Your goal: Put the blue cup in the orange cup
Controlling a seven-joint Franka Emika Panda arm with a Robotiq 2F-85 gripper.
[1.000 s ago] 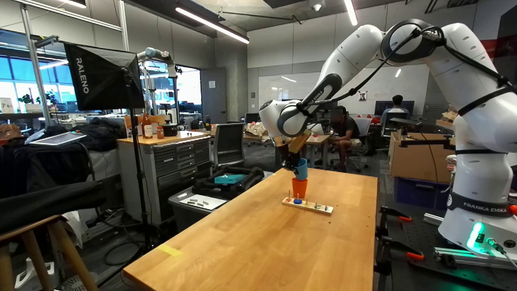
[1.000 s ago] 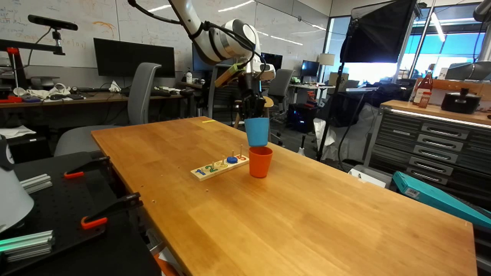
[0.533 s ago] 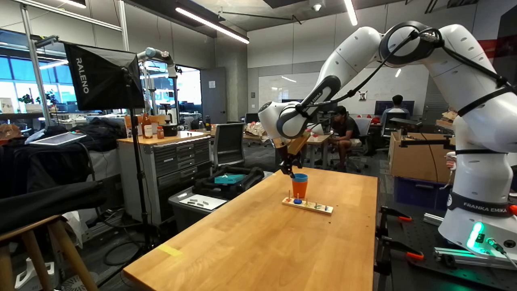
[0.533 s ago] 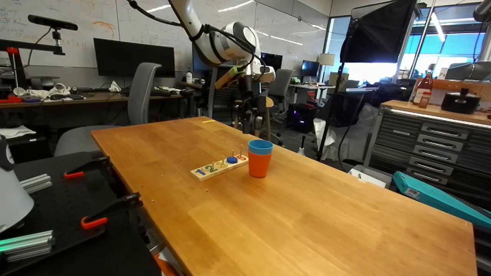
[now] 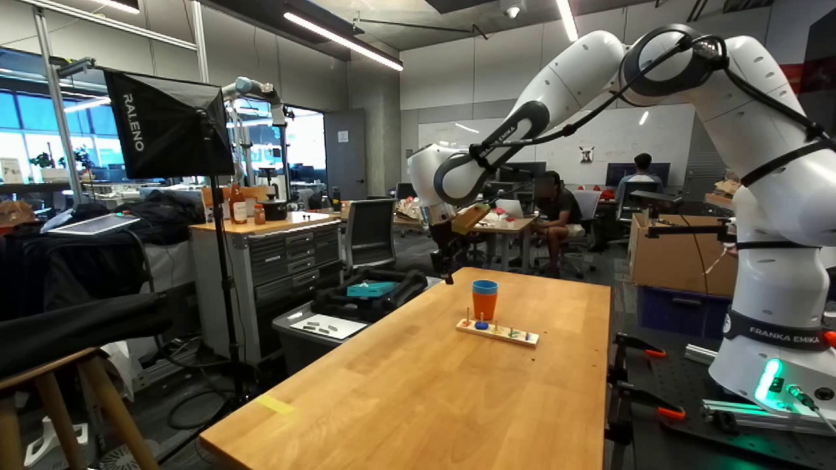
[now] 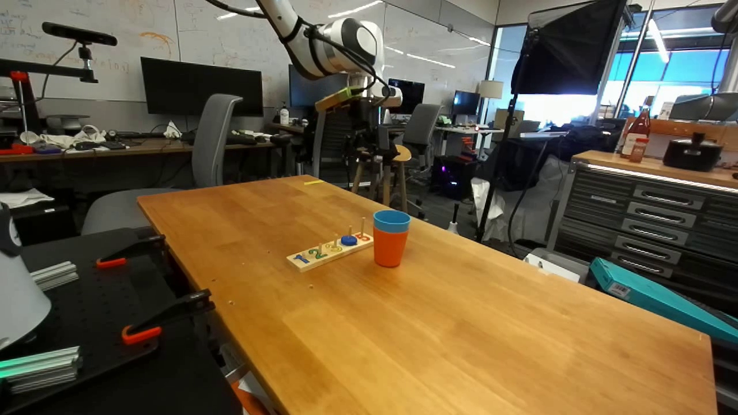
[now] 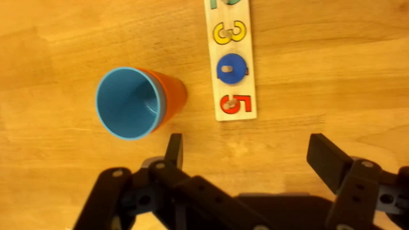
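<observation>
Wrist view showed the black two-fingered claw (image 7: pixel 246 142) spread wide and drawn clear; the round blue plastic cup (image 7: pixel 126 103), which hung from it a second earlier, sat nested in the round orange plastic cup (image 7: pixel 175 93) on the wooden desk (image 7: pixel 303 73).

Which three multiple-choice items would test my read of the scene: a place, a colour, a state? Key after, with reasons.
1. Where is the blue cup relative to the orange cup?
A) inside it
B) beside it
C) beneath it

2. What colour is the disc on the number board?
A) yellow
B) red
C) blue

3. How does the claw stand?
A) shut on a cup
B) open, empty
C) shut, empty

1: A, its upper part shows above the orange rim in both exterior views.
2: C, the wrist view shows it blue.
3: B, in the wrist view its jaws stand wide apart, nothing between them.
</observation>
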